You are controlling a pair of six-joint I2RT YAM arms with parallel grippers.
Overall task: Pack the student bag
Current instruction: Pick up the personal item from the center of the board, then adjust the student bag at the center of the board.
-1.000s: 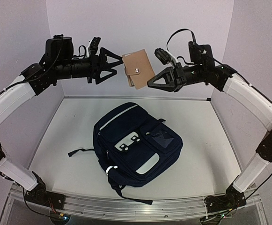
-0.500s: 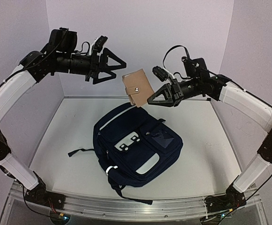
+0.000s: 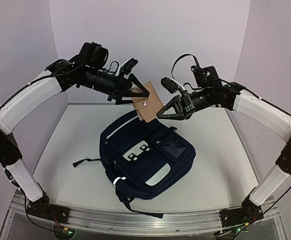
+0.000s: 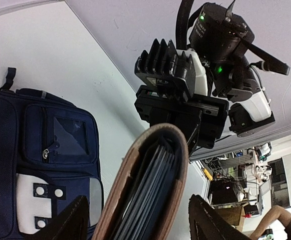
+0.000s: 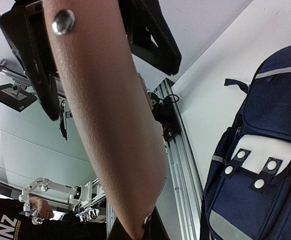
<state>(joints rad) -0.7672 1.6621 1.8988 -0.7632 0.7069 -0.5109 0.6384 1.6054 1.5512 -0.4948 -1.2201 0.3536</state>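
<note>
The student bag [image 3: 150, 160] lies flat on the table, a navy backpack with a white patch; it also shows in the left wrist view [image 4: 15, 150] and the right wrist view [image 5: 265, 165]. A brown leather notebook [image 3: 148, 102] hangs in the air above the bag's far end, between both grippers. My right gripper [image 3: 168, 111] is shut on the notebook's upper corner [image 5: 110, 125]. My left gripper [image 3: 130, 92] is open, and its fingers [image 4: 210, 220] straddle the notebook's page edge [image 4: 150, 185] with a gap on the right side.
A black strap [image 3: 85, 162] trails off the bag to the left. An aluminium rail [image 3: 135, 220] runs along the table's near edge. White walls close in the back and sides.
</note>
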